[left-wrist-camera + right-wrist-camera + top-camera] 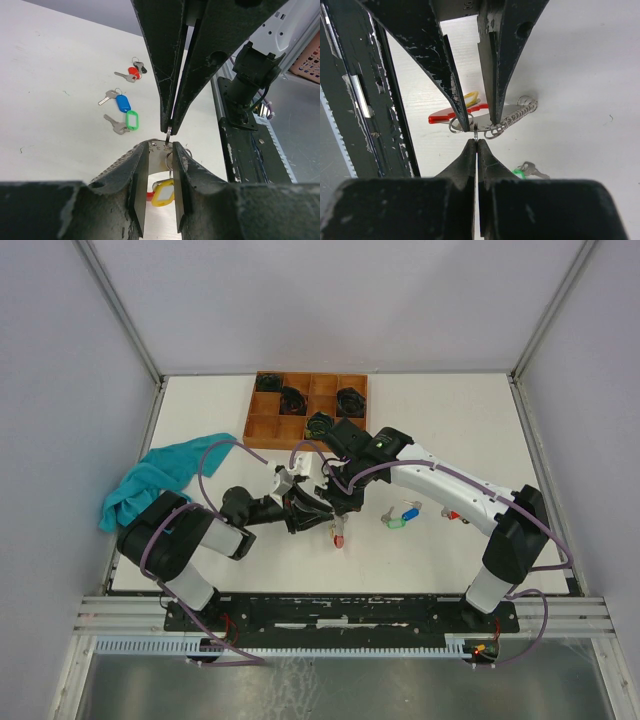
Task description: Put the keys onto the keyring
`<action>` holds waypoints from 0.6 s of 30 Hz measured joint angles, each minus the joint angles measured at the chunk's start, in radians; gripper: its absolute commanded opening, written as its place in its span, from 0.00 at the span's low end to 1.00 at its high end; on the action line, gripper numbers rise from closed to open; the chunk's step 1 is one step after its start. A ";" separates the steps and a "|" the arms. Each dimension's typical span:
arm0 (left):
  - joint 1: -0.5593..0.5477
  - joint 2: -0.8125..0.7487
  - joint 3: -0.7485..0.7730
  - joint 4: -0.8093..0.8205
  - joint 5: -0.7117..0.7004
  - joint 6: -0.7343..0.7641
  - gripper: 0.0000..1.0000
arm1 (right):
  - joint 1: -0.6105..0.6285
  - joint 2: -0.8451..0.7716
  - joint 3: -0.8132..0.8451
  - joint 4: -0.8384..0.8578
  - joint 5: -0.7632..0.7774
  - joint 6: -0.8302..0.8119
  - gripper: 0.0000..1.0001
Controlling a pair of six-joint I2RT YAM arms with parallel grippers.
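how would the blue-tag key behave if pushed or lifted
The blue-tag key lies flat, so it likely slides, not rolls. A small ring links its parts, so it probably dangles loosely when lifted.

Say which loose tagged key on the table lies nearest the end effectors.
The silver metal key with the green plastic tag; the blue-tagged key lies just beyond it, the red-tagged one farther still.

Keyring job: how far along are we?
Done: yellow tag and red tag seem to hang at the keyring. In hand: right tool clamps that keyring; left tool, still open, is closing on it. Remaining: blue-tagged key, green-tagged key and another red-tagged key lie loose on the table.
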 measured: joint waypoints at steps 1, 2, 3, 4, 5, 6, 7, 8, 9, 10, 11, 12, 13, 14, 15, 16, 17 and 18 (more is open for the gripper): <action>0.000 0.000 0.000 0.000 0.001 -0.001 0.30 | 0.000 0.000 0.000 0.003 -0.002 -0.003 0.01; 0.000 0.000 0.000 0.000 0.002 -0.002 0.30 | 0.000 0.000 0.000 0.005 -0.004 -0.005 0.01; 0.000 -0.001 0.000 0.000 0.002 -0.002 0.29 | 0.000 0.000 0.000 0.006 -0.005 -0.006 0.01; 0.000 -0.002 0.000 0.000 0.003 -0.002 0.28 | 0.000 0.000 0.000 0.006 -0.008 -0.007 0.01; 0.000 -0.005 0.000 0.000 0.005 -0.002 0.26 | 0.000 0.000 0.000 0.006 -0.010 -0.009 0.01; 0.000 -0.008 0.000 0.000 0.008 -0.003 0.23 | 0.000 0.000 0.000 0.006 -0.012 -0.011 0.01; 0.000 -0.012 0.000 0.000 0.010 -0.006 0.20 | 0.000 0.000 0.000 0.006 -0.015 -0.014 0.01; 0.000 -0.016 0.000 0.000 0.011 -0.010 0.17 | 0.000 0.000 0.000 0.006 -0.016 -0.015 0.01; 0.000 -0.021 0.000 0.000 0.011 -0.014 0.15 | 0.000 0.000 0.000 0.006 -0.017 -0.017 0.01; 0.000 -0.024 0.000 0.000 0.013 -0.019 0.12 | 0.000 0.000 0.000 0.006 -0.018 -0.018 0.01; 0.000 -0.026 0.000 0.000 0.014 -0.023 0.09 | 0.000 0.000 0.000 0.006 -0.018 -0.018 0.02; 0.000 -0.027 0.001 0.000 0.018 -0.026 0.07 | 0.000 0.001 0.000 0.006 -0.019 -0.020 0.02; 0.000 -0.027 0.001 0.000 0.021 -0.028 0.04 | 0.000 0.001 0.000 0.006 -0.020 -0.021 0.02; 0.000 -0.027 0.002 0.000 0.023 -0.031 0.03 | 0.000 0.001 0.000 0.006 -0.020 -0.022 0.02; 0.000 -0.027 0.002 0.000 0.029 -0.031 0.03 | 0.000 0.001 0.000 0.006 -0.023 -0.022 0.03; 0.001 -0.027 0.003 0.000 0.036 -0.032 0.03 | 0.000 0.001 0.000 0.005 -0.024 -0.022 0.05; 0.002 -0.027 0.005 -0.001 0.040 -0.032 0.03 | 0.000 0.001 0.000 0.005 -0.024 -0.021 0.07; 0.002 -0.027 0.005 -0.001 0.041 -0.032 0.03 | 0.000 0.001 0.000 0.005 -0.024 -0.021 0.09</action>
